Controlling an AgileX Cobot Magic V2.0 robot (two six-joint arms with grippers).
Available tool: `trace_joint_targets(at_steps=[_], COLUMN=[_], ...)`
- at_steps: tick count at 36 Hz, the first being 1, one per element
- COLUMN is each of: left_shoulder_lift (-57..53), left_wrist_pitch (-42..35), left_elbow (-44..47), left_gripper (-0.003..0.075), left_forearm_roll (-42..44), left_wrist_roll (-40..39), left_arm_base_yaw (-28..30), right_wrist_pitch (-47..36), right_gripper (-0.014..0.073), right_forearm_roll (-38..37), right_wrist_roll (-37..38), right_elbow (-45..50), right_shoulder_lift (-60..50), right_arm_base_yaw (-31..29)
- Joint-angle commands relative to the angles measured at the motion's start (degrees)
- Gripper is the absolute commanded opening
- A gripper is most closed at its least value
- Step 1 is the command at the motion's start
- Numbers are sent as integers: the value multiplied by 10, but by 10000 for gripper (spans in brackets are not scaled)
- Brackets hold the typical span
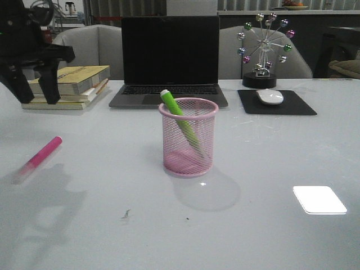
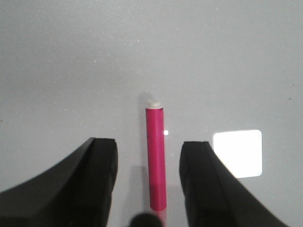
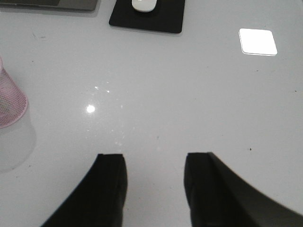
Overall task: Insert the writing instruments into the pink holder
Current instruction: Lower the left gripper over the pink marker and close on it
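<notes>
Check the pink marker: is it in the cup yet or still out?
Out. The pink marker lies flat on the table, left of the pink holder, which holds only the green marker. The open left pincer straddles it.

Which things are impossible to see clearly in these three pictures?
- Right gripper: only its fingers show in the right wrist view; the front view lacks it.
- Pink marker: its near end is cut off by the left wrist view's edge.
- Green marker: its tip is blurred behind the pink holder mesh in the front view.
- Book titles: too small.
</notes>
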Motion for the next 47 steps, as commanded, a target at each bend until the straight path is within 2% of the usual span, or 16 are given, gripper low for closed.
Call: trace_joint_targets(at_steps=[1,31,36,43,47], left_shoulder_lift=[-18,70,74,89,93], left_wrist_pitch=[-10,-13,-12,-8,-8], left_elbow=[-19,-19,-19,-19,-19], left_gripper=[386,377,300,90,99], left_forearm_roll=[-7,-39,-39,-39,-39], left_wrist_roll=[-4,-4,-4,-4,-4], left_arm_base_yaw=[-5,-11,-11,-12,-14], right_wrist_pitch=[-41,-41,-41,-41,-41], right_gripper=[414,414,414,414,414], right_forearm_roll=[-1,-18,-20,-20,-20], right_wrist_roll=[0,0,0,0,0], right_elbow=[-15,-15,-15,-15,-15], right_shoulder_lift=[-3,-3,-3,-3,-3], right_arm_base_yaw=[-4,-4,-4,-4,-4])
